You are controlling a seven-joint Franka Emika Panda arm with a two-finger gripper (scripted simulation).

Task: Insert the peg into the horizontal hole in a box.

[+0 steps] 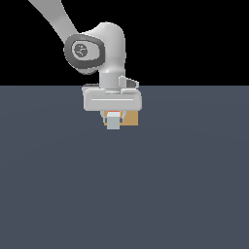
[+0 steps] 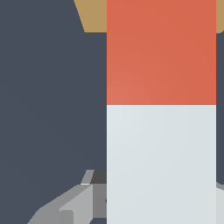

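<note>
In the exterior view my gripper [image 1: 113, 119] hangs low over the floor, shut on the peg [image 1: 113, 123]. The peg points away from the camera, white end facing it, with a strip of orange-red above. The tan box [image 1: 131, 118] stands right behind the gripper, mostly covered by it. In the wrist view the peg fills the middle, its white part [image 2: 161, 166] between the grey fingers [image 2: 65, 209] and its orange-red part [image 2: 161, 52] reaching toward the box [image 2: 94, 15]. The hole is hidden behind the peg.
The dark grey floor [image 1: 124, 194] spreads around the box. The arm's white links [image 1: 104, 44] rise above the gripper toward the exterior view's upper left.
</note>
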